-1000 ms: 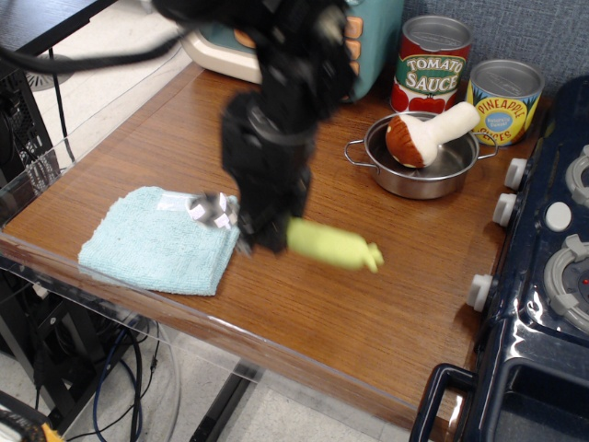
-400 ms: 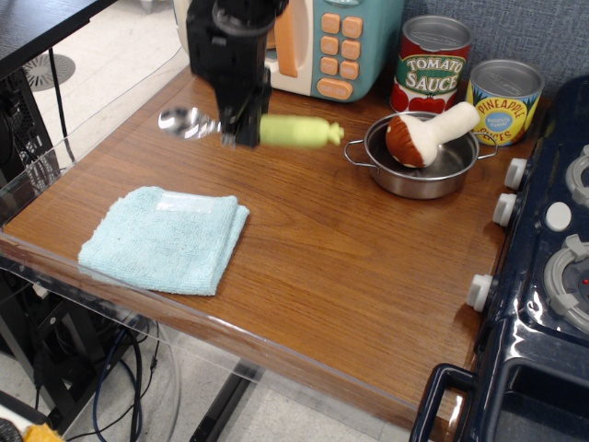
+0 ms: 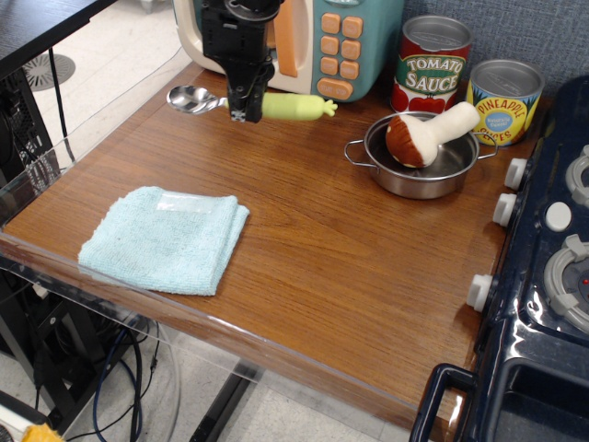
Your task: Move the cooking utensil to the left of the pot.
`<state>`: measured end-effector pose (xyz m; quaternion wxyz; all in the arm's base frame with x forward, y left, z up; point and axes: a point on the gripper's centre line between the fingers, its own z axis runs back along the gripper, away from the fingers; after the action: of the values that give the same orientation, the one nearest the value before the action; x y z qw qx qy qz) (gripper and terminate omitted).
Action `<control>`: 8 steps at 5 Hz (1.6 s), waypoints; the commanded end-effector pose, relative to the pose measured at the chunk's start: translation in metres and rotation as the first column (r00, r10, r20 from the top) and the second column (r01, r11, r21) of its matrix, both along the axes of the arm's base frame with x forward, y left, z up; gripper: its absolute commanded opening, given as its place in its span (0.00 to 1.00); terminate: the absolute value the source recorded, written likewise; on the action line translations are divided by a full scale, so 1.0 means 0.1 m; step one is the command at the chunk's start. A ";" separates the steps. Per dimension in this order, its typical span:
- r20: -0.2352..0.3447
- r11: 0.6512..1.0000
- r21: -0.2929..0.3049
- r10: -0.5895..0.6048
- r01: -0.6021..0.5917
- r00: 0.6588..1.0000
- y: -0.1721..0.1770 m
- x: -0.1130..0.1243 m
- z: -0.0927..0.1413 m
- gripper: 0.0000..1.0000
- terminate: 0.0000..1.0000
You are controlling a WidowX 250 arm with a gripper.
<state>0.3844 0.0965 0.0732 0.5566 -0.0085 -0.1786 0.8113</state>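
Note:
The spoon (image 3: 276,107) has a shiny metal bowl on its left end and a pale yellow-green carrot-shaped handle pointing right. My gripper (image 3: 241,103) is shut on the spoon where bowl and handle meet and holds it level at the back of the table, left of the pot. The small steel pot (image 3: 453,173) with wire side handles sits at the back right. A plush mushroom (image 3: 419,136) lies in it.
A toy microwave (image 3: 322,41) stands right behind the gripper. Tomato sauce (image 3: 431,64) and pineapple (image 3: 503,101) cans stand behind the pot. A folded light blue cloth (image 3: 166,239) lies front left. A dark blue toy stove (image 3: 543,276) fills the right edge.
My gripper has carried the spoon from just right of the cloth up and back to in front of the microwave. In the last step it moved a little right and farther back.

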 end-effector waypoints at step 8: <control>0.060 0.996 0.057 -0.072 0.069 0.996 0.02 0.37 0.03 1.00 0.00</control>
<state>0.4234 0.0890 0.0407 0.5875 0.0007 -0.1885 0.7870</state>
